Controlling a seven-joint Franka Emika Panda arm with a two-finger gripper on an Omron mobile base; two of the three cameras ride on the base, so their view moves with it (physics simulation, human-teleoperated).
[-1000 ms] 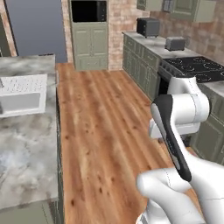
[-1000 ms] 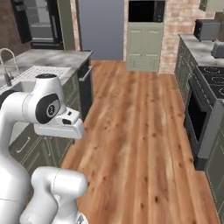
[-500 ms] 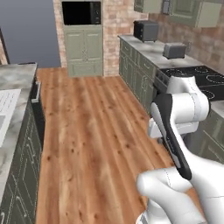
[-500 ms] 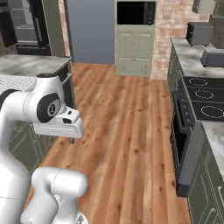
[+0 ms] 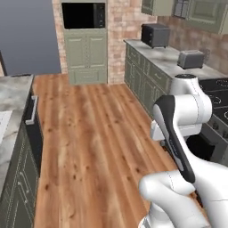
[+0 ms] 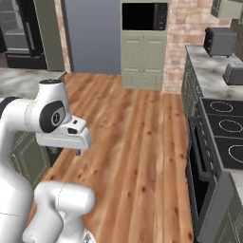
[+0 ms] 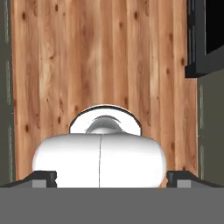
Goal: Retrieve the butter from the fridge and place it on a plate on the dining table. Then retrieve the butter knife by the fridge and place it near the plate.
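Hand view gives you the pincer [image 7: 112, 178] spread as wide as it goes, one dark fingertip [image 7: 43, 178] at the far left and its partner at the far right, nothing between them and nothing touched; beyond them lies wood floor [image 7: 100, 57].

For room to move, you have a clear plank aisle [image 5: 93, 142] running ahead in the left base view. On your left its edge is the sink counter [image 5: 13, 95], marbled grey top over sage-green doors, with a dark panel and pale bar handle at its near end. On your right the edge is the wall counter [image 5: 171, 62], carrying a dark box-shaped appliance [image 5: 155, 34] and a grey toaster [image 5: 190, 59], then the stove [image 6: 227, 137] with its dark oven front close beside the arm.

The aisle ends at a brick wall and a green cabinet [image 6: 144, 59] with a black oven recess above.

In the right base view, the fridge [image 6: 23, 33] stands at the far upper left, well apart from the arm. You cannot make out butter, plate or knife.
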